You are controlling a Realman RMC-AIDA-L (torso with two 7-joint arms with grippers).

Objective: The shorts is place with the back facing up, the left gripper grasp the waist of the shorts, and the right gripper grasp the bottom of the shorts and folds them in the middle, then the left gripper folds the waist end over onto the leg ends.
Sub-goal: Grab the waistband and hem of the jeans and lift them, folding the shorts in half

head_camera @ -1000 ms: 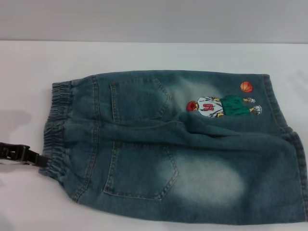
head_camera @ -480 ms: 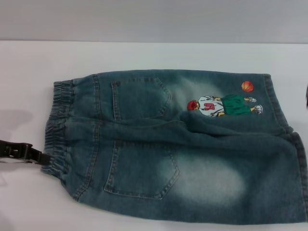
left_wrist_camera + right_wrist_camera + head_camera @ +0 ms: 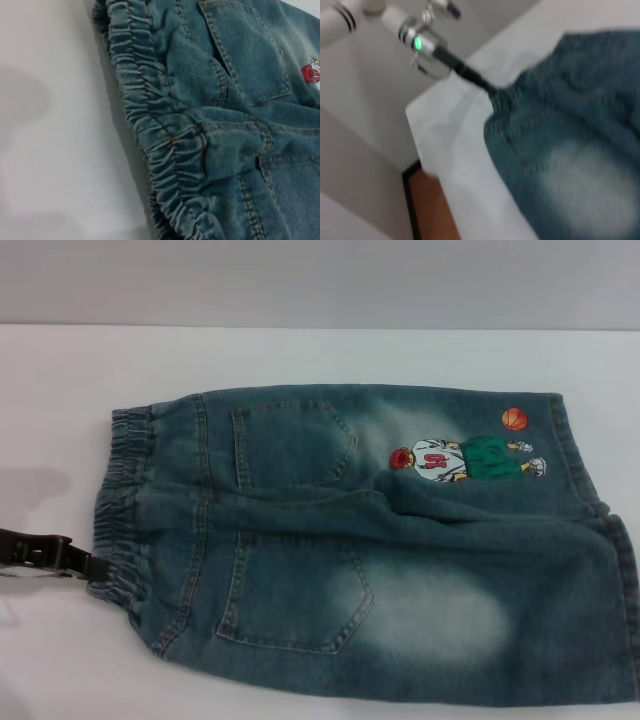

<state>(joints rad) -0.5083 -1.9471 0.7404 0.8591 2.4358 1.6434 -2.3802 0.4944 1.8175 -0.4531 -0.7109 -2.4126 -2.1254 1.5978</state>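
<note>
Blue shorts (image 3: 370,540) lying flat on the white worktop (image 3: 300,355), back pockets up. Left gripper (image 3: 92,567) at the waistband (image 3: 120,510), fingers pinching the waistband edge. Right gripper out of sight.

— What is the work surface like?
— A white table (image 3: 300,355), smooth and matte, running across the whole head view. A soft grey shadow lies on it at the left side.

— And behind it?
— A plain pale grey wall (image 3: 320,280) meets the far edge of the table in a straight line.

— Does any other view show more of the room?
— The right wrist view shows a corner of the table (image 3: 427,125). Past its edge there is a reddish-brown panel (image 3: 427,210) with a dark border, and pale grey surfaces around it.

— The light?
— Even and diffuse, with no hard shadows.
</note>
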